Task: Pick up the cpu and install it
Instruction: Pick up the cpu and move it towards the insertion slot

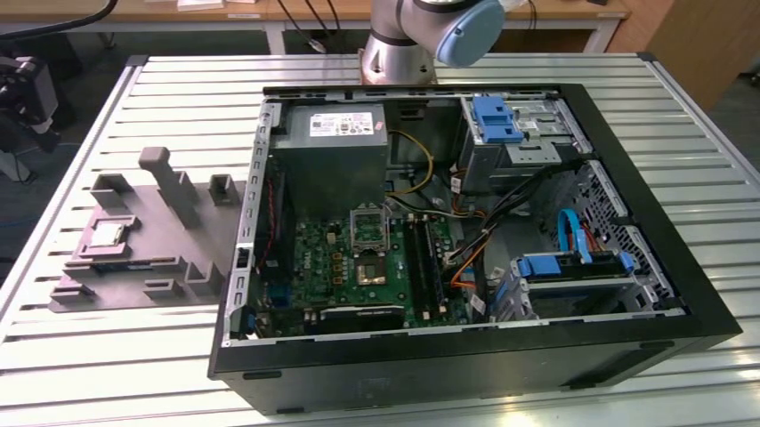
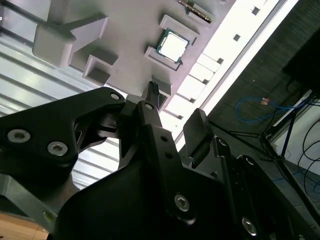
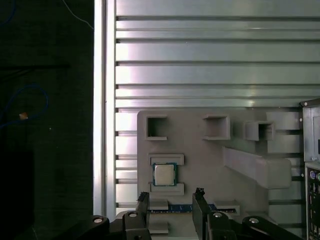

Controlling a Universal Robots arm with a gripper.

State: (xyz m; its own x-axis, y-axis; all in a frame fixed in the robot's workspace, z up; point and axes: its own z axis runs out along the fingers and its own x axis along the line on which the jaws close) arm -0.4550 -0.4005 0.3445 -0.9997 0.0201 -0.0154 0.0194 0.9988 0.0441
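Your gripper (image 3: 171,200) hangs above the tray (image 3: 210,165), jaws part open with nothing between them. You see the cpu (image 3: 164,174) lying flat in a square pocket of that tray, near the desk's (image 1: 178,89) edge at the exterior view's left, beside the open case (image 1: 475,374)

Silver arm (image 1: 396,49), blue cap (image 1: 467,31), black gripper (image 3: 171,196) with apparently steel screws (image 2: 181,202).

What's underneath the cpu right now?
The cpu sits recessed in the grey moulded tray, which rests on the slatted table. The tray surface directly beneath the chip is covered by it and cannot be seen.
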